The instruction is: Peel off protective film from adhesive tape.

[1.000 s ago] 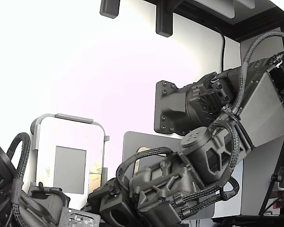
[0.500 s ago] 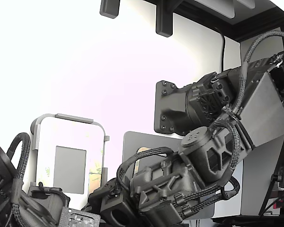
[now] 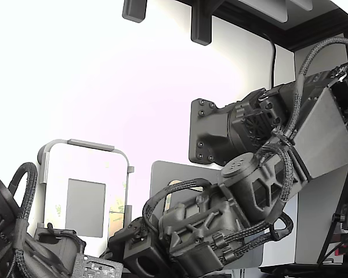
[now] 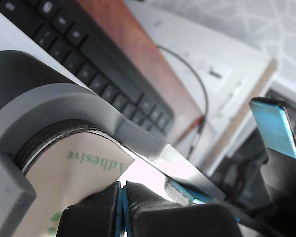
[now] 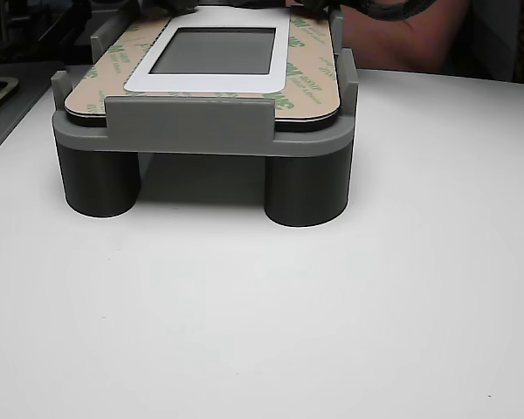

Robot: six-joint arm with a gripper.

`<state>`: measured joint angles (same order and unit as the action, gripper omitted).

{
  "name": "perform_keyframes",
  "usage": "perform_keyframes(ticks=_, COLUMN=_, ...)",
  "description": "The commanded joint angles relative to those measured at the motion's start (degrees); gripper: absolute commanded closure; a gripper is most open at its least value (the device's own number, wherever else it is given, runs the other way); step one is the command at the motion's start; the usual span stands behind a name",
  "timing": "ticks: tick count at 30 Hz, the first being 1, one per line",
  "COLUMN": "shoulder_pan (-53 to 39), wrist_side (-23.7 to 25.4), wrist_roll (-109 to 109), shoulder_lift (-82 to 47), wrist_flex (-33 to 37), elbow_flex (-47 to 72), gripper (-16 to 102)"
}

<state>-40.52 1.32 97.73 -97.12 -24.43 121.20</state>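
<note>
a white worktop (image 5: 271, 323) carries a grey plastic fixture on round legs (image 5: 189, 131). the tan ring-shaped protective film with green print (image 5: 307, 78) lies flat on top. the black tool (image 4: 122, 207) pinches the film's corner, blue pads clenched together.

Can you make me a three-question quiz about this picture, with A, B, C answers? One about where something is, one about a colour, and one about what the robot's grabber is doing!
1. Where is the protective film lying?
A. on top of the grey fixture
B. flat on the white table
C. on a keyboard

2. What colour are the letters printed on the film?
A. red
B. green
C. purple

3. How are the end effector jaws?
A. wide apart
B. closed together
C. holding a cup

Answers:
1. A, the other view shows it on the fixture's top.
2. B, "Adhesive" reads green in the wrist view.
3. B, the blue pads press together.
</note>
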Motion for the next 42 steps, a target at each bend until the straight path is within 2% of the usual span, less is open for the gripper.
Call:
perform_keyframes(ticks=1, shoulder_pan=0.97, wrist_side=-0.35, wrist_roll=0.26, shoulder_lift=-1.32, wrist_flex=-0.09, elbow_flex=-1.41, gripper=96)
perform_keyframes(ticks=13, shoulder_pan=1.67, wrist_side=-0.88, wrist_roll=0.26, shoulder_lift=-0.97, wrist_flex=-1.58, elbow_flex=-2.64, gripper=96)
perform_keyframes(ticks=42, shoulder_pan=2.29, wrist_side=-1.41, wrist_roll=0.79, shoulder_lift=-2.37, wrist_flex=-0.18, elbow_flex=-0.26, gripper=96)
